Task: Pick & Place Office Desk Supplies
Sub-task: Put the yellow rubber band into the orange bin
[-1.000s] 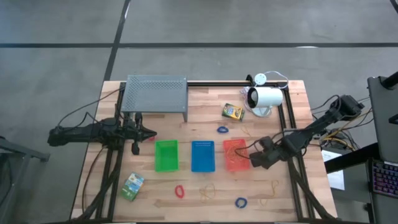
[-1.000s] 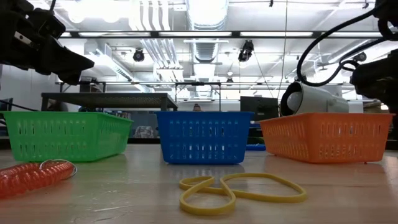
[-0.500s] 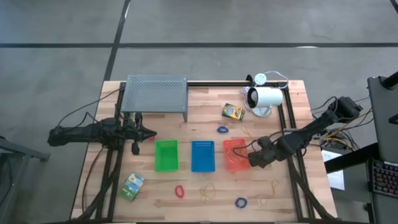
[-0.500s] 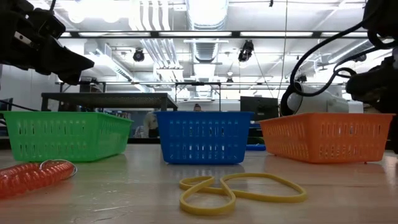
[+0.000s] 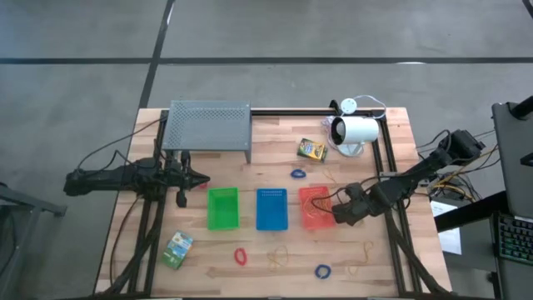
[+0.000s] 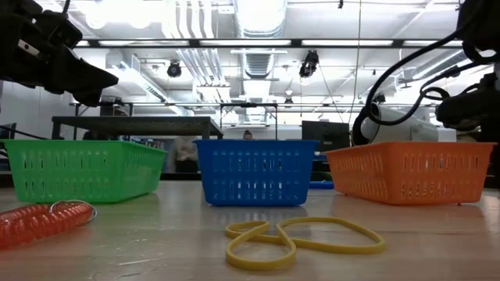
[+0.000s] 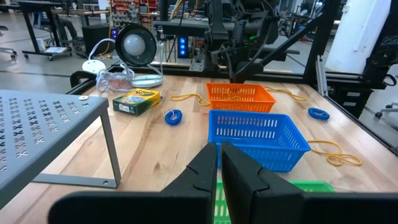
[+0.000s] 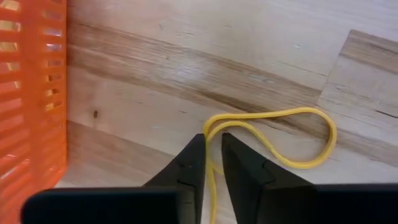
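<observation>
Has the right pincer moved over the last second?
Yes, slightly. In the high view the right pincer has crept toward the orange tray, now overlapping its edge, with a yellow rubber band between its fingers.

Nearly closed jaws are closing on a yellow rubber band (image 8: 273, 140) beside the orange tray (image 8: 28, 93)

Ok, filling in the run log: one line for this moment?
right gripper: closing on yellow band, beside orange basket | left gripper: shut, idle above green basket
</observation>
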You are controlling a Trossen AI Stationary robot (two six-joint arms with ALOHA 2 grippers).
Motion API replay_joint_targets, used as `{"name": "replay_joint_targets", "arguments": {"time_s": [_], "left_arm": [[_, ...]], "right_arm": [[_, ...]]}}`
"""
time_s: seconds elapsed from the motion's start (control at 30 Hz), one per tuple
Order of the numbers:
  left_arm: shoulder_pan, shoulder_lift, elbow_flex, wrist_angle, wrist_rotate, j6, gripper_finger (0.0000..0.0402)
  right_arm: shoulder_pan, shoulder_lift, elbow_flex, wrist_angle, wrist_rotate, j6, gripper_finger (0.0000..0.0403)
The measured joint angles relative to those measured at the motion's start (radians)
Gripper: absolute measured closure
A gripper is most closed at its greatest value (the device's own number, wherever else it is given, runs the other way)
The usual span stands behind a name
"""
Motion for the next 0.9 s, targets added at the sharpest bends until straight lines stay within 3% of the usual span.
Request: {"name": "replay_joint_targets", "arguments": {"time_s": [0.17, 0.43, 0.9], "left_arm": [[0.000, 0.000, 0.000, 0.000, 0.000, 0.000, 0.0374], [0.000, 0.000, 0.000, 0.000, 0.000, 0.000, 0.0374], [0.000, 0.000, 0.000, 0.000, 0.000, 0.000, 0.0374]], "right_arm": [[0.000, 0.001, 0.000, 0.011, 0.001, 0.000, 0.0392], [0.000, 0.002, 0.016, -0.009, 0.001, -0.007, 0.0395], [0.001, -0.011, 0.144, -0.214, 0.067, -0.061, 0.0395]]}}
